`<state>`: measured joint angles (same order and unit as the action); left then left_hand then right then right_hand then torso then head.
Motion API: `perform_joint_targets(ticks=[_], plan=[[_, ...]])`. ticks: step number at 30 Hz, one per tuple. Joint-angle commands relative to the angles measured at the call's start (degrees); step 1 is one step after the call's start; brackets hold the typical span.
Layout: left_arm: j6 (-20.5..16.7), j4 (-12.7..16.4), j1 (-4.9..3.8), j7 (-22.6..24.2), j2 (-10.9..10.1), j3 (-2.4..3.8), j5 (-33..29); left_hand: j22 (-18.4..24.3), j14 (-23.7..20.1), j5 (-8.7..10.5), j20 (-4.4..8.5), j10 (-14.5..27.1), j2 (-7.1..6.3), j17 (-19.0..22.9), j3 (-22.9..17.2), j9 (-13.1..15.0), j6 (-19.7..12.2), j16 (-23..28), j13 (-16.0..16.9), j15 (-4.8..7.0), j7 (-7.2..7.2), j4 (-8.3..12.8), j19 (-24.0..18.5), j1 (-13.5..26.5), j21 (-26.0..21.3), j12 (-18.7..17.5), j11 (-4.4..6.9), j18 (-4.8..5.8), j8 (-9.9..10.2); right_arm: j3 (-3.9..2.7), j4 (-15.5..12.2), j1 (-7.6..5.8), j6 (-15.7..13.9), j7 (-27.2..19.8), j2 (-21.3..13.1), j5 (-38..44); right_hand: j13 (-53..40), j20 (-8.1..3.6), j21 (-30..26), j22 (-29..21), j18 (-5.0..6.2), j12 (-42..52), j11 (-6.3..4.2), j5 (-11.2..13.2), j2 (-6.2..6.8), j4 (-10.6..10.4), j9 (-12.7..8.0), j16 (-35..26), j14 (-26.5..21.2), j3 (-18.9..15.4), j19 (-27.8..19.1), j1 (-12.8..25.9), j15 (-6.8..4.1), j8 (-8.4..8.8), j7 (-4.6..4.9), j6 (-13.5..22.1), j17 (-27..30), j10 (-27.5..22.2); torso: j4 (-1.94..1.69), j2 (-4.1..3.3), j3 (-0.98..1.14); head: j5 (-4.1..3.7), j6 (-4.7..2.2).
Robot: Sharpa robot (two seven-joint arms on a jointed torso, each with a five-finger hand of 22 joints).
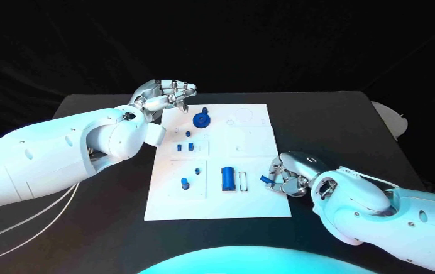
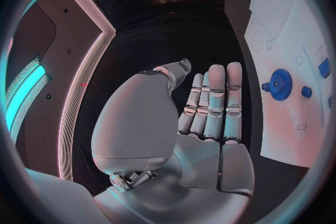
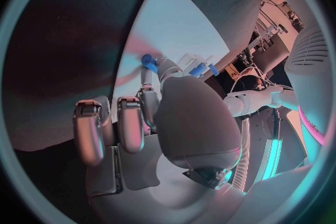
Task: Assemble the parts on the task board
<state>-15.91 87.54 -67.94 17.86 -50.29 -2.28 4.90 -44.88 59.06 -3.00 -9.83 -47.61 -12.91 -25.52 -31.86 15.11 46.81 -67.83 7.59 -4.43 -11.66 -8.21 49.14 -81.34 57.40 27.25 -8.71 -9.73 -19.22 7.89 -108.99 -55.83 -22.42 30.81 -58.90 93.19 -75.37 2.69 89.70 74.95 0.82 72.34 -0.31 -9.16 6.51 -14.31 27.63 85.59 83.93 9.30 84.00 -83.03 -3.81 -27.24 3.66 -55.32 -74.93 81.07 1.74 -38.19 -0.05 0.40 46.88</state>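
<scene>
Task board [image 1: 256, 206] lies flat mid-tabletop [image 1: 344, 110], white plate, long side running away from me. Parts on it: blue gear [image 1: 201, 120] near the far left corner, 2 small blue pegs [image 1: 187, 147] below it, a blue round piece [image 1: 186, 182] in the near-left panel, a blue cylinder [image 1: 227, 178] lying beside an empty white slot [image 1: 242, 181].

Left hand [image 1: 168, 94] hovers off the board's far left corner, above the tabletop, fingers together and straight in the left wrist view [image 2: 210, 103]. It holds nothing, released. Gear also visible from that wrist [image 2: 280, 84], well clear of the fingers.

Right hand [image 1: 288, 175] sits at the board's right edge, near side, fingers curled inward. I see a small blue part [image 1: 268, 179] pinched at its fingertips, just over the board edge. Right wrist view shows the same blue part [image 3: 148, 61] at the tip of the extended fingers [image 3: 159, 70], other fingers folded.
</scene>
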Motion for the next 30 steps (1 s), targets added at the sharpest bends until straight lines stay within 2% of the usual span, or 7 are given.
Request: perform_joint_targets(ticks=[1, 7, 13, 15, 17, 22, 30], plan=[[1.00, 0.09, -0.04, 0.22, 0.10, 0.04, 0.17, 0.11, -0.25, -0.30, -0.15, 0.53, -0.14, 0.14, -0.01, -0.08, 0.01, -0.14, -0.06, -0.04, -0.26, -0.20, 0.15, 0.21, -0.43, 0.18, 0.05, -0.83, -0.32, 0.57, 0.75, 0.70, 6.21, 3.71, 0.38, 4.94, -1.12, -0.48, 0.30, 15.05, -0.82, -0.10, -0.31, -0.59, -1.25, -0.07, -0.78, 0.39, 4.25, 2.69, 6.00, -3.02, -0.32, 0.03, 0.04, -0.70, -5.73, -0.13, -0.03, 0.02, -0.01, 0.12, -0.05], [1.03, 0.08, -0.04, 0.20, 0.09, 0.03, 0.17, 0.11, -0.25, -0.30, -0.15, 0.53, -0.14, 0.14, -0.01, -0.08, 0.01, -0.14, -0.06, -0.04, -0.26, -0.20, 0.15, 0.21, -0.43, 0.18, 0.05, -0.83, -0.32, 0.57, 0.68, 0.72, 5.29, 4.72, 0.68, 5.88, -1.25, -0.43, 0.30, 15.05, -0.82, -0.07, -0.27, -1.00, 0.50, -1.26, -0.74, 0.37, 4.25, 6.09, 6.00, -1.68, -0.33, 0.12, 0.05, -1.01, -5.77, 0.06, -0.04, -0.02, -0.06, 0.06, -0.16], [0.99, 0.11, -0.04, 0.16, 0.03, 0.03, 0.17, 0.11, -0.25, -0.30, -0.15, 0.53, -0.14, 0.14, -0.01, -0.08, 0.01, -0.14, -0.06, -0.04, -0.26, -0.20, 0.15, 0.21, -0.43, 0.18, 0.05, -0.83, -0.32, 0.53, -0.08, 0.68, 3.10, 5.37, 0.59, 5.22, -1.30, -0.46, 0.30, 15.05, -0.82, -0.07, -0.37, -2.22, 1.11, -1.76, -0.55, 0.40, 4.27, 8.21, 6.00, -0.74, -0.35, 0.01, -0.02, -1.04, -5.86, 0.19, -0.07, -0.04, -0.01, 0.13, -0.24], [0.96, 0.11, -0.04, 0.15, 0.01, 0.03, 0.17, 0.11, -0.25, -0.30, -0.15, 0.53, -0.14, 0.14, -0.01, -0.08, 0.01, -0.14, -0.06, -0.04, -0.26, -0.20, 0.15, 0.21, -0.43, 0.18, 0.05, -0.83, -0.32, 0.49, -0.56, 0.53, 2.41, 5.48, 0.49, 4.47, -1.30, -0.51, 0.30, 15.05, -0.82, -0.12, -0.45, -3.66, 1.27, -1.91, -0.34, 0.39, 4.27, 9.83, 6.00, -0.04, -0.38, -0.15, -0.05, -0.95, -5.87, 0.26, -0.08, -0.03, -0.02, 0.13, -0.30], [0.96, 0.12, -0.04, 0.15, 0.01, 0.03, 0.17, 0.11, -0.25, -0.30, -0.15, 0.53, -0.14, 0.14, -0.01, -0.08, 0.01, -0.14, -0.06, -0.04, -0.26, -0.20, 0.15, 0.21, -0.43, 0.18, 0.05, -0.83, -0.32, 0.45, -1.16, 0.14, 1.11, 5.41, 0.41, 3.51, -1.34, -0.58, 0.30, 15.05, -0.82, -0.13, -0.48, -4.48, 1.78, -1.41, 0.05, 0.42, 4.29, 11.88, 6.00, 0.23, -0.48, -0.49, -0.21, -0.87, -5.96, 0.37, -0.06, -0.01, -0.05, 0.08, -0.33], [0.98, 0.14, -0.04, 0.14, 0.07, 0.03, 0.18, 0.11, -0.25, -0.30, -0.15, 0.53, -0.14, 0.14, -0.01, -0.08, 0.01, -0.14, -0.06, -0.04, -0.26, -0.20, 0.15, 0.21, -0.43, 0.18, 0.05, -0.83, -0.32, 0.38, -2.22, -0.78, -2.10, 4.80, 0.44, 1.32, -1.57, -0.66, 0.30, 15.05, -0.82, 0.10, -0.57, -4.39, 2.33, -0.63, 0.63, 0.57, 4.37, 14.68, 6.00, 0.73, -0.57, -0.99, -0.29, -0.70, -6.34, 0.66, -0.03, -0.03, -0.03, 0.05, -0.33], [1.00, 0.19, -0.04, 0.12, 0.08, 0.02, 0.19, 0.11, -0.27, -0.31, -0.16, 0.57, -0.11, 0.17, 0.00, -0.08, 0.00, -0.17, -0.07, -0.05, -0.26, -0.21, 0.15, 0.21, -0.45, 0.23, 0.05, -0.83, -0.35, 0.30, -3.24, -1.81, -7.63, 3.28, 1.08, -4.05, -1.49, -0.68, 0.30, 15.05, -0.82, -0.07, -0.59, -4.85, 2.83, -0.69, 1.05, 0.56, 4.38, 16.35, 6.00, 2.21, -0.58, -1.36, -0.29, -0.64, -6.33, 0.70, -0.03, -0.08, 0.01, 0.04, -0.39]])
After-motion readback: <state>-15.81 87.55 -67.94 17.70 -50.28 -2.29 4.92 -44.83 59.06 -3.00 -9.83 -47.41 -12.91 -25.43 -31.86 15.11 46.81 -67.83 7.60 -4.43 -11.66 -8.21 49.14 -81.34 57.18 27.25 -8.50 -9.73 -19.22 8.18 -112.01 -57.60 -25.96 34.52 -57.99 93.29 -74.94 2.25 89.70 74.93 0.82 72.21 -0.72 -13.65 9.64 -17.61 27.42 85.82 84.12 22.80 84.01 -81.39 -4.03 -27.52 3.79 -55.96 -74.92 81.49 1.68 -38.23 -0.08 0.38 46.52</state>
